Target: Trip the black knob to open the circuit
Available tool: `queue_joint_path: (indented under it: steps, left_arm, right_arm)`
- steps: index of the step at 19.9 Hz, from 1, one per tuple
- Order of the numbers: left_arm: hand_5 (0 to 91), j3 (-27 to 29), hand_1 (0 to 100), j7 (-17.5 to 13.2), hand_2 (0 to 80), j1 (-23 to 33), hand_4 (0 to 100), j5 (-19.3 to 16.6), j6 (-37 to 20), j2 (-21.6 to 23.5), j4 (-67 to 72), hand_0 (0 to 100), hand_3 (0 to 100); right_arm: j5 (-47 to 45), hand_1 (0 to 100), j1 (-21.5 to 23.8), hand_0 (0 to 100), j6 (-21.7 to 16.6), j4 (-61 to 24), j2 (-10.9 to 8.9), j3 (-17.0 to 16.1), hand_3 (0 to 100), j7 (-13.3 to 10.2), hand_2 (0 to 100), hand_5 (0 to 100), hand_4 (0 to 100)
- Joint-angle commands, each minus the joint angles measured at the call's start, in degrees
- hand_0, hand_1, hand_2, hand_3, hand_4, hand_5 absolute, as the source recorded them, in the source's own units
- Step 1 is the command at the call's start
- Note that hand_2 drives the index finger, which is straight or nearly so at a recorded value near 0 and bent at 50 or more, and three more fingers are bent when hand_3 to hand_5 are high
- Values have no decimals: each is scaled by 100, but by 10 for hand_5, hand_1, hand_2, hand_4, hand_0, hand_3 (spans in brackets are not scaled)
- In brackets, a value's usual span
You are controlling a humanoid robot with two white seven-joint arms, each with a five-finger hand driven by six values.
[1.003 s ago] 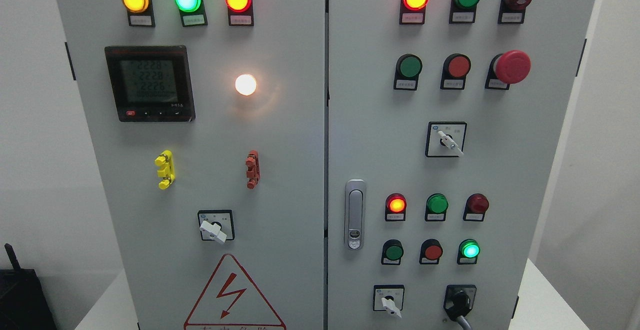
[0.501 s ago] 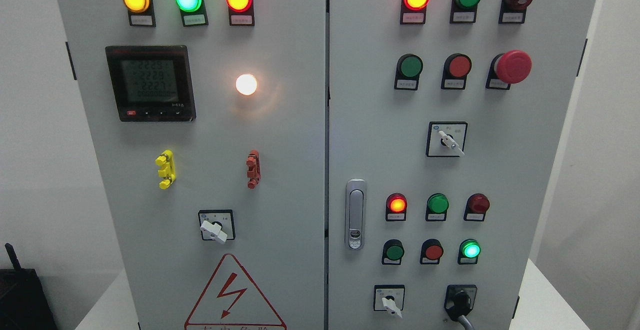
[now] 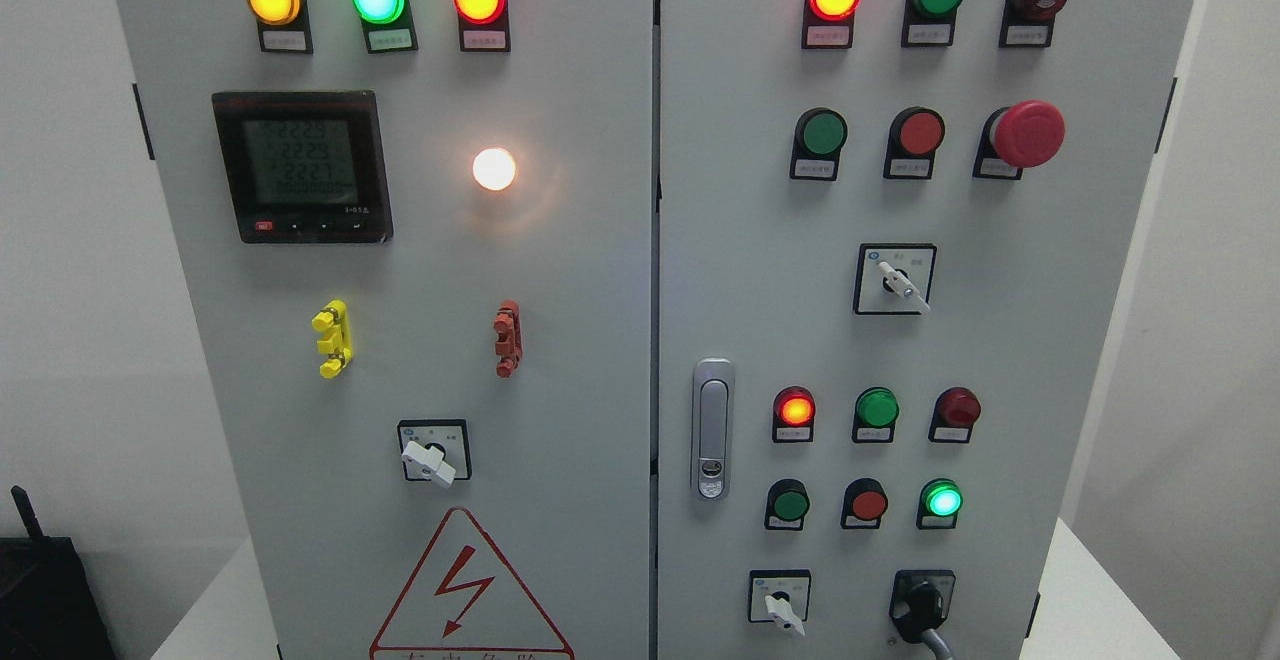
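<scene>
The black knob (image 3: 919, 608) sits in a black square plate at the lower right of the grey cabinet's right door (image 3: 760, 270). Its handle points down and slightly left. A short grey piece (image 3: 936, 646) runs from under the knob to the picture's bottom edge; I cannot tell what it is. Neither of my hands nor any arm shows in the head view.
Three white rotary switches (image 3: 779, 604) (image 3: 897, 282) (image 3: 430, 458) are on the doors. A red mushroom button (image 3: 1027, 132) juts out at upper right. Lit lamps, push buttons, a meter (image 3: 301, 167) and a door latch (image 3: 711, 430) fill the panel. A black object (image 3: 45, 595) stands at lower left.
The whole panel has drifted a few pixels to the right in the picture. The meter's digits have changed. The knobs stand as before.
</scene>
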Motion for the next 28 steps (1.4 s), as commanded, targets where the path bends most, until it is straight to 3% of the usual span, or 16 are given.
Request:
queue_joint_path:
  steps: [1,28]
  left_arm:
    - [0,0,389,0,0,0,0,0,-5,0,-143,120,0]
    - [0,0,389,0,0,0,0,0,4,0,-143,120,0]
  right_arm:
    - [-1,0,8,0,0,5,0,118,1000,-49,66,996,1000]
    - [-1,0,8,0,62,49,-44,-14,1000,-49,67,995,1000]
